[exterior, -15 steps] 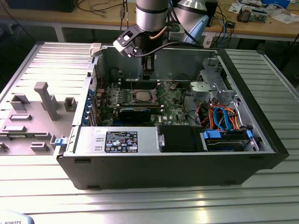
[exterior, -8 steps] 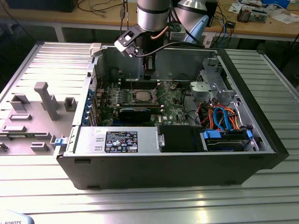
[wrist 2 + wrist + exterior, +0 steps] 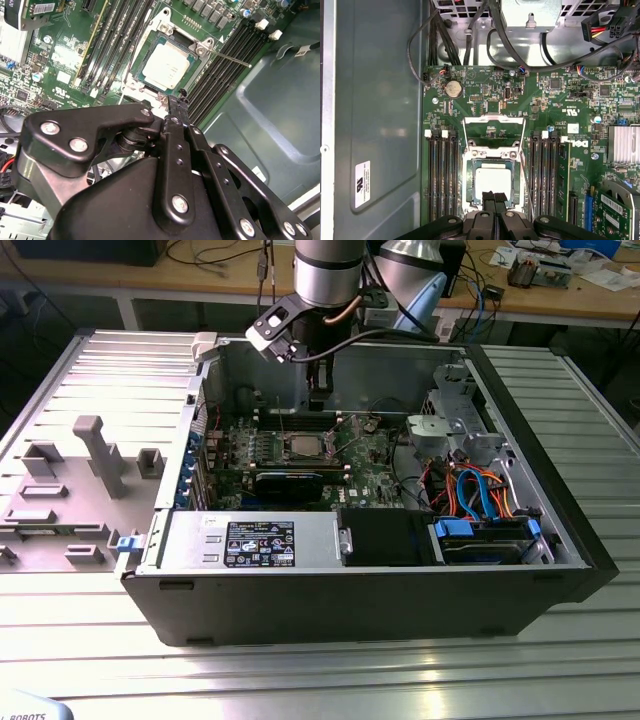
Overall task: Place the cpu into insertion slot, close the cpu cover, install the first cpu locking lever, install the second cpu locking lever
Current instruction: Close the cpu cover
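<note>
Hangs over the open computer case point(image 3: 350, 605) with the hand point(image 3: 494, 196) pinched down to a narrow point, gripping nothing. Looks like a poking shape rather than a carrying one, better suited to nudging thin metal than to lifting a part.

Finds the chip point(image 3: 492, 182) lying flat in the socket point(image 3: 469, 175), directly ahead of the fingertips and below them. Cannot tell from either wrist view whether touching or apart, though a small gap seems likelier. Judges the first step done, given the square seating and even margins all round.

Finds the cover point(image 3: 494, 119) flipped open and laid back beyond the chip, on the far side from the hand, with green board visible through its cutout. Probably kept that way to leave the socket reachable from above.

Notes a thin lever point(image 3: 233, 58) sticking out free beside the socket, off to one side of the fingertips, unlatched as an open cover requires.

Places the memory slots point(image 3: 442, 175) on both flanks of the hand, apart from it.

Reads the work as standing between seating and closing.
</note>
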